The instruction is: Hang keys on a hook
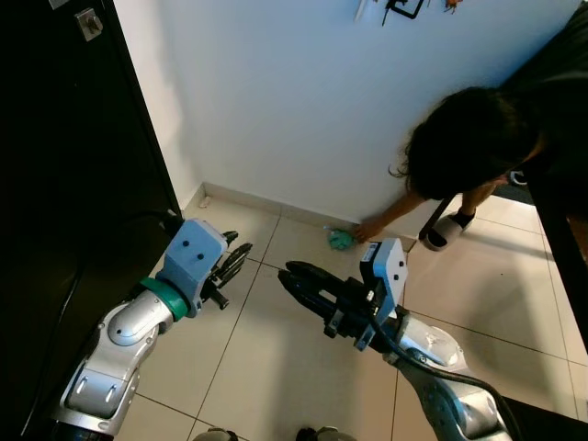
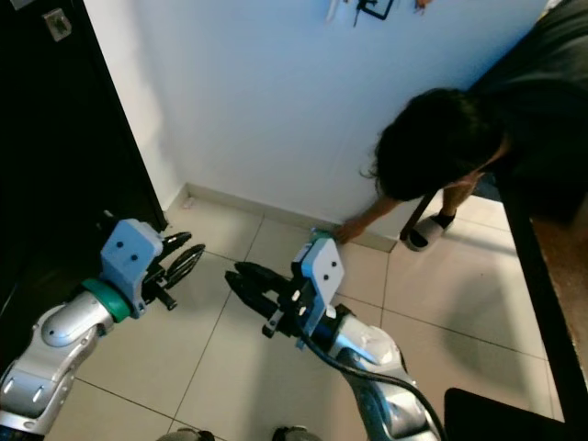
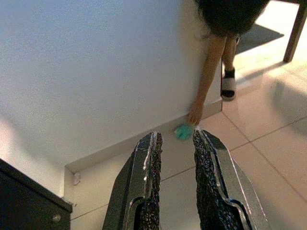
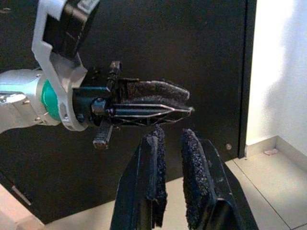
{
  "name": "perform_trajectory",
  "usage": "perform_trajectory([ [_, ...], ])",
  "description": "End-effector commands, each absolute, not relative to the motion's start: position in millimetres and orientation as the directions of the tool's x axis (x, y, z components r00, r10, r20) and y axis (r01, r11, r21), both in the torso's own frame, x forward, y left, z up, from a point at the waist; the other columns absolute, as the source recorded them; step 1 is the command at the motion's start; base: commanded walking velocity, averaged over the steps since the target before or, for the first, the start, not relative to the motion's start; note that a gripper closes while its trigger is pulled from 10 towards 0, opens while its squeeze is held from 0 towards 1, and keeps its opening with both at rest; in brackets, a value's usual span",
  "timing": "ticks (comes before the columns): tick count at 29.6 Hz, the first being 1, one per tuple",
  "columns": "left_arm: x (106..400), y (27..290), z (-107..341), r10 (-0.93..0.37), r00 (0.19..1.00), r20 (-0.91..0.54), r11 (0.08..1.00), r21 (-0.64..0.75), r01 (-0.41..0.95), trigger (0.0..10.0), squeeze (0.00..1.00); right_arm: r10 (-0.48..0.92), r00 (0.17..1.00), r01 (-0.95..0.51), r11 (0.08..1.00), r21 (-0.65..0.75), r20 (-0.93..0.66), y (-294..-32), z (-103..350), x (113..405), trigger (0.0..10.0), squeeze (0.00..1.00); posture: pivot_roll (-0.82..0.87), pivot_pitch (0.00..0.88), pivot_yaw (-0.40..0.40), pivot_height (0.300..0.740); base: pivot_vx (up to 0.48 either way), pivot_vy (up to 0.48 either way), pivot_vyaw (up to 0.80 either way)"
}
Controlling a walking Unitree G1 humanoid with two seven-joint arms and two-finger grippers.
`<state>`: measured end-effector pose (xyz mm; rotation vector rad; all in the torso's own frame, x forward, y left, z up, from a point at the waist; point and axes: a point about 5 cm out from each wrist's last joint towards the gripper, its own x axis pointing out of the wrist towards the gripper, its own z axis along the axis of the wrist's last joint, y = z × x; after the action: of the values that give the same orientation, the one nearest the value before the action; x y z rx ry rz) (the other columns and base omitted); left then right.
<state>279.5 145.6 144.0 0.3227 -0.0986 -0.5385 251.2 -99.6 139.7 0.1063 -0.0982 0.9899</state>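
A small teal object (image 1: pixel 340 239), probably the keys' fob, lies on the tiled floor against the skirting board. A person's hand (image 1: pixel 370 230) reaches down to it and touches it. In the left wrist view the teal object (image 3: pixel 183 132) lies far ahead, between the finger lines. High on the white wall is a dark hook rack (image 1: pixel 404 9) with small things on it. My left gripper (image 1: pixel 241 253) hovers high over the floor, open and empty. My right gripper (image 1: pixel 285 273) points left toward it, slightly open and empty.
The person (image 1: pixel 478 138) crouches at the right, a sandalled foot (image 1: pixel 446 230) by the wall. A black door (image 1: pixel 64 184) fills the left side. A dark table edge (image 1: pixel 560 220) runs along the right. Pale floor tiles (image 1: pixel 276 367) lie below my arms.
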Motion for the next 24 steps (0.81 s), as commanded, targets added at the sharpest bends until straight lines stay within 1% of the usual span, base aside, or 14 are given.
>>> perform_trajectory([
  [1,278,144,137,-0.533,0.846,-0.014,0.79,0.348,0.504,10.0,0.0,0.83,0.546,-0.837,0.546,0.032,0.116,-99,136,251,10.0,0.0,0.0,0.0,0.054,0.74,0.0,0.0,0.0],
  [11,286,141,135,-0.524,0.852,0.005,0.796,0.358,0.488,10.0,0.0,0.838,0.535,-0.845,0.534,0.04,0.108,-95,133,259,10.0,0.0,0.01,0.0,0.045,0.74,0.0,0.0,0.0],
  [12,289,141,134,-0.521,0.853,0.002,0.794,0.368,0.484,10.0,0.0,0.841,0.53,-0.847,0.529,0.038,0.104,-93,132,262,10.0,0.0,0.04,0.0,0.051,0.74,0.0,0.0,0.0],
  [14,294,142,132,-0.513,0.858,-0.011,0.793,0.378,0.479,10.0,0.0,0.843,0.529,-0.848,0.529,0.03,0.1,-90,131,267,10.0,0.0,0.04,0.0,0.067,0.74,0.0,0.0,0.0],
  [17,296,143,131,-0.511,0.86,-0.016,0.792,0.38,0.478,10.0,0.0,0.843,0.529,-0.848,0.529,0.028,0.099,-89,130,269,10.0,0.0,0.04,0.0,0.069,0.74,0.0,0.0,0.0],
  [19,298,143,129,-0.514,0.857,-0.025,0.79,0.377,0.484,10.0,0.0,0.837,0.538,-0.842,0.539,0.021,0.1,-88,130,271,10.0,0.0,0.02,0.0,0.091,0.74,0.0,0.0,0.0],
  [23,301,144,128,-0.521,0.853,-0.029,0.784,0.379,0.492,10.0,0.0,0.834,0.544,-0.838,0.545,0.013,0.099,-87,129,272,10.0,0.0,0.0,0.0,0.102,0.74,0.0,0.0,0.0],
  [24,302,144,128,-0.523,0.852,-0.029,0.783,0.38,0.493,10.0,0.0,0.834,0.544,-0.838,0.546,0.009,0.096,-87,128,273,10.0,0.0,0.0,0.0,0.093,0.74,0.0,0.0,0.0],
])
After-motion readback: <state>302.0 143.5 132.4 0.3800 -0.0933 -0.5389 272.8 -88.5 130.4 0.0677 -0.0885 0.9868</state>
